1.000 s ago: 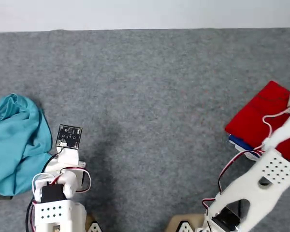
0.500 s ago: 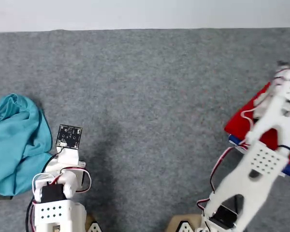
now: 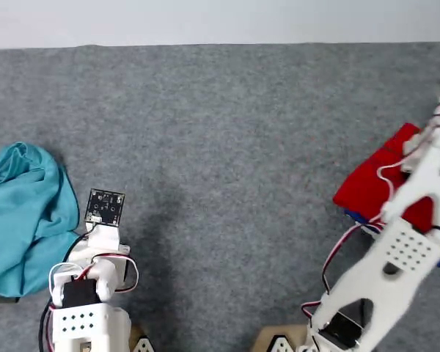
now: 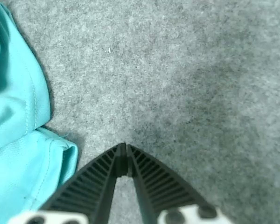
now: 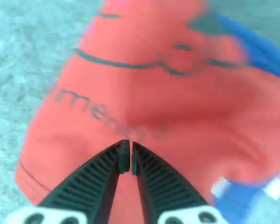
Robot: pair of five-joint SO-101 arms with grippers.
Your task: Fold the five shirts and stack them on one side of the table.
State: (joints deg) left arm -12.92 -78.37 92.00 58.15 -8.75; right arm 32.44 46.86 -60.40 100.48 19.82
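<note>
High view shows the job partly done. At the right edge of the frame a folded red shirt [image 3: 370, 187] lies on top of a blue shirt [image 3: 354, 217], of which only a thin strip peeks out below the red one; whether more shirts sit under these two I cannot tell. At the left edge a teal shirt [image 3: 18, 216] lies crumpled and unfolded on the grey counter [image 3: 227, 147], well apart from the stack. Judging by this, the teal shirt has yet to be folded and carried over, and five shirts cannot be counted here.

The right arm [image 3: 403, 249] reaches over the stack. In the right wrist view the right tool [image 5: 127, 158] has its tips drawn together right at the red cloth, near the dark lettering; no fabric shows between them. The left tool [image 4: 126, 161] is likewise closed and empty, hanging over bare counter just beside the teal shirt's hem.

The red shirt looks flat and smooth, with rounded folded edges. The teal shirt is rumpled, with soft folds, a stitched seam and a loose corner.
</note>
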